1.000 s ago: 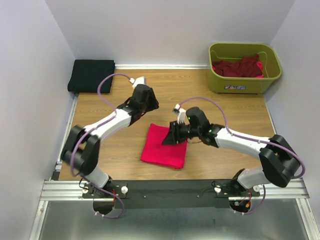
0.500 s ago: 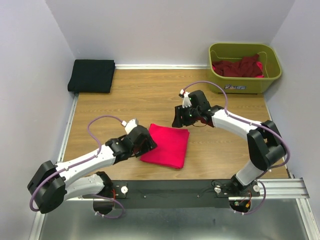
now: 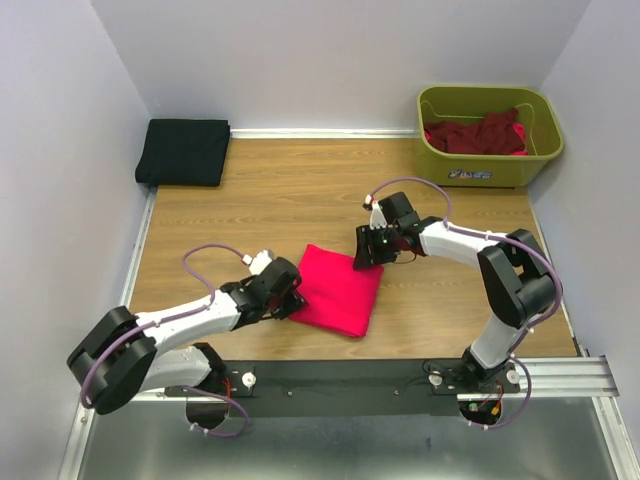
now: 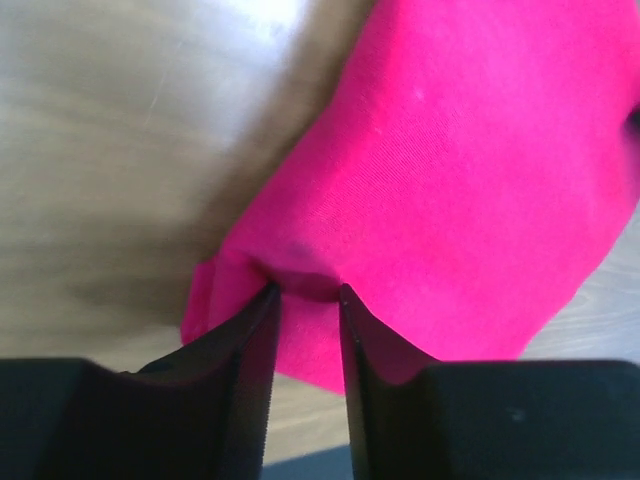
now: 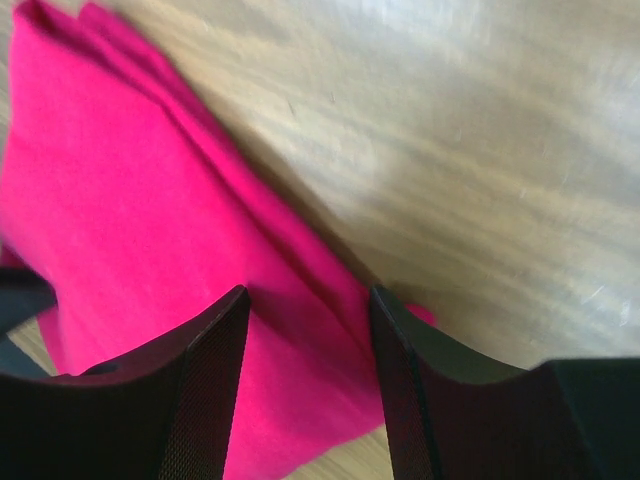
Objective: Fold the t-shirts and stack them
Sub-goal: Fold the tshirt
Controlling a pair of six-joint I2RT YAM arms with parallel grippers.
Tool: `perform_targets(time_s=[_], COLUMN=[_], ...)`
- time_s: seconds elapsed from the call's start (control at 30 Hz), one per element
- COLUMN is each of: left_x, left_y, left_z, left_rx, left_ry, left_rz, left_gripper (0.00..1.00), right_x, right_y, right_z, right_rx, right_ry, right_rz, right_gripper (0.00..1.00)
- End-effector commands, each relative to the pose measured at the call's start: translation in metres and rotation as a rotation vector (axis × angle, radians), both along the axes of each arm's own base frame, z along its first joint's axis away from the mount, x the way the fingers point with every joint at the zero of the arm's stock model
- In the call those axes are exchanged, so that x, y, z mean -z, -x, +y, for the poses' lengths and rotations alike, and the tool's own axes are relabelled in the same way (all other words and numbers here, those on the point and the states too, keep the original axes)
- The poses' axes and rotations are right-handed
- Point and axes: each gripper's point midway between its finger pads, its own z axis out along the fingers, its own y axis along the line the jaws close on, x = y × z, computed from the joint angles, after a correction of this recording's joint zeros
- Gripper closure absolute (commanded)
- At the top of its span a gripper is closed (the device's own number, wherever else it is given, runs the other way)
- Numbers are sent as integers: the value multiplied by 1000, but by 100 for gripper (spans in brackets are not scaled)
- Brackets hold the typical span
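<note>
A bright pink-red t-shirt (image 3: 338, 290), folded into a small rectangle, lies on the wooden table between my arms. My left gripper (image 3: 290, 300) is low at its near-left corner. In the left wrist view the jaws (image 4: 305, 292) stand narrow with a pucker of the pink-red t-shirt (image 4: 460, 150) pinched between the tips. My right gripper (image 3: 368, 250) is at the far-right corner, open. In the right wrist view it (image 5: 309, 295) straddles the edge of the pink cloth (image 5: 130, 200), which lies flat. A folded black t-shirt (image 3: 183, 151) rests at the back left.
An olive-green tub (image 3: 487, 172) stands at the back right with dark maroon shirts (image 3: 478, 135) heaped inside. Walls close the table on the left, back and right. Bare wood (image 3: 290, 190) lies between the black shirt and the tub.
My left arm swung from behind the shirt to its near-left corner and closed on the cloth. My right gripper left the shirt's top and settled at the far-right corner.
</note>
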Motion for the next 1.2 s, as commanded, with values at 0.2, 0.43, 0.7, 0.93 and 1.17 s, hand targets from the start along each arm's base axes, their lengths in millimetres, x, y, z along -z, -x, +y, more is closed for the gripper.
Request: perform_targets(time_s=[0.2, 0.43, 0.7, 0.93, 1.17], left_x=[11, -31, -97, -91, -90], left_y=[-115, -202, -198, -159, -134], left_z=[28, 1, 23, 68, 115], left_rx=[46, 176, 63, -47, -183], left_ry=[-204, -294, -279, -275, -281], left_rz=[-143, -293, -422, -377, -369], left_gripper=[64, 45, 30, 30, 30], right_x=[6, -47, -141, -143, -70], right_y=[55, 39, 50, 93, 117], right_z=[-8, 5, 57, 142, 177], right_rx=[71, 146, -89, -324, -357], right_ry=[-67, -158, -466, -596, -598], right_rz=[168, 22, -34, 72, 231], right_gripper=[42, 42, 41, 41, 43])
